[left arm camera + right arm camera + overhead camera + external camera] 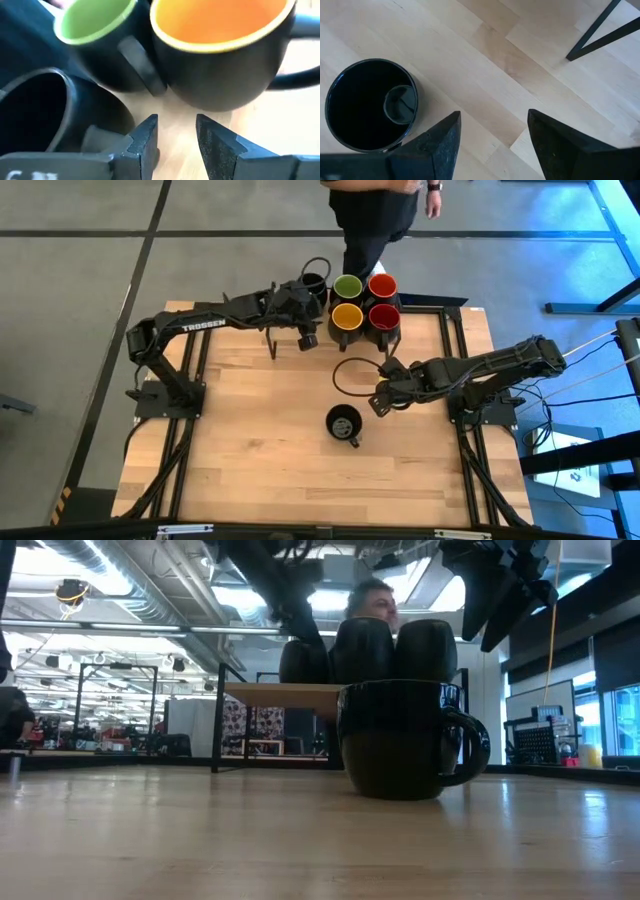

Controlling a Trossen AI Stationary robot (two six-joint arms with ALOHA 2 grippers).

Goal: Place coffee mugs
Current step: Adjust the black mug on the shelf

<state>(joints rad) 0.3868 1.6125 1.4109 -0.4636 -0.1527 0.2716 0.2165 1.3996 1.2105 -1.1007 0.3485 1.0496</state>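
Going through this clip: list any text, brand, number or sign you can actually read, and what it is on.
"TROSSEN": white letters on the left arm, high view.
White print on the near black mug, by its handle in the low view: too small to read.
White marks on the left claw body, left wrist view: cut off, unreadable.
Marking on a panel at the high view's right edge: too small.
Nothing else.

Wooden table (250,450) with five clustered mugs (347,317), one black-inside mug (343,423) apart.
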